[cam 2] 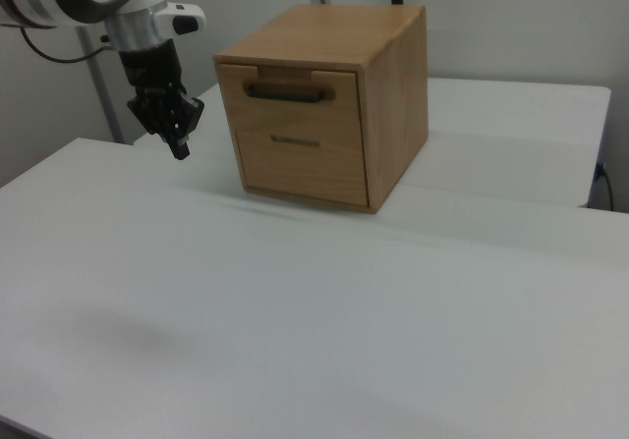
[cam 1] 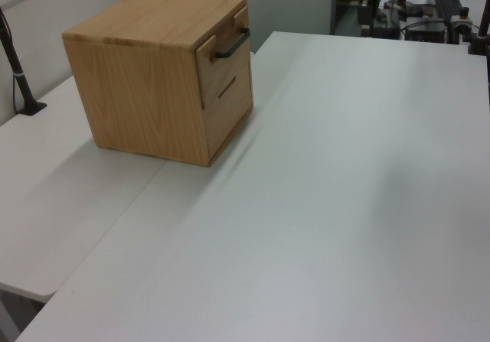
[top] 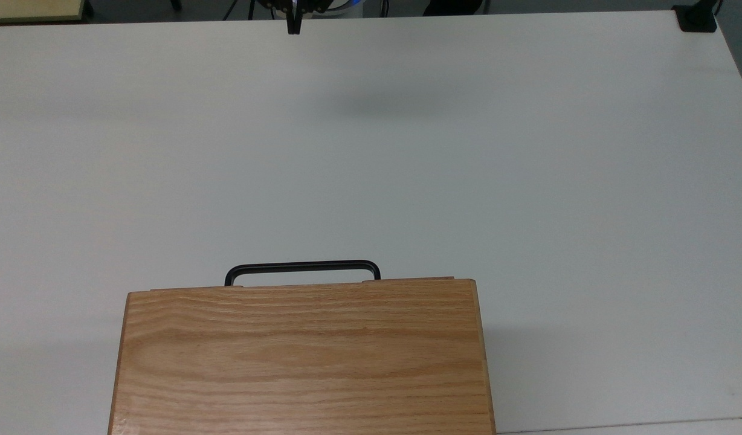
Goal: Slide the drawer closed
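Overhead, end effector (cam 2: pixel 180 144) pointing down, table-clear.

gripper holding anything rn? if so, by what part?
Nothing. The gripper hangs in the air, fingers together, apart from the drawer and its handle.

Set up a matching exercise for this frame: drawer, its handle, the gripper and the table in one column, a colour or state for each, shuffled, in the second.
Things:
1. drawer
2. handle
3. gripper
4. table

Descriptions:
A. white and flat, bearing the cabinet
B. thin black bar across a wooden front
C. pushed in, front about level with the cabinet face
D. fingers together, held apart from the cabinet

Pairs: 1-C, 2-B, 3-D, 4-A
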Available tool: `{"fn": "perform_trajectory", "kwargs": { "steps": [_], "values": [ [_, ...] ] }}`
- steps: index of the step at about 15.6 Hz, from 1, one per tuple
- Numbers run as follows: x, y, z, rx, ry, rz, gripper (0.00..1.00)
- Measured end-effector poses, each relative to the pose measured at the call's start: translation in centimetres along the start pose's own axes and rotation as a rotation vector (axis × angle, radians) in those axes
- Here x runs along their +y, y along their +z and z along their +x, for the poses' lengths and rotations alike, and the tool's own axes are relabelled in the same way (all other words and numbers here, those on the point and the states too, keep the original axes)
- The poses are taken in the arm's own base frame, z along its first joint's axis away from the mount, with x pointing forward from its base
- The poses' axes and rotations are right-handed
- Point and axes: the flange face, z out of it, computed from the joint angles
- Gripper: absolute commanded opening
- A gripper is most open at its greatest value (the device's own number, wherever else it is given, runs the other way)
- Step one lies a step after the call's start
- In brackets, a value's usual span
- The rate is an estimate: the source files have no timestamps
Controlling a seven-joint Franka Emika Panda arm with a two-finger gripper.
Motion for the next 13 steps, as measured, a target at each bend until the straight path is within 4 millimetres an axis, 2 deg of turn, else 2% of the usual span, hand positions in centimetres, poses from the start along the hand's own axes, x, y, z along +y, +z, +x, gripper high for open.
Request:
{"fn": "perform_trajectory", "kwargs": {
  "steps": [1, 2, 3, 13],
  "values": [
    [0.19, -0.13, -0.21, 0.002, 0.003, 0.001, 0.66],
    [0.40, -0.15, -0.31, 0.002, 0.007, 0.002, 0.81],
    [0.56, -0.08, -0.32, 0.000, 0.010, 0.002, 1.00],
    [0.68, 0.19, -0.34, -0.006, 0.012, 0.002, 1.00]
  ]
}}
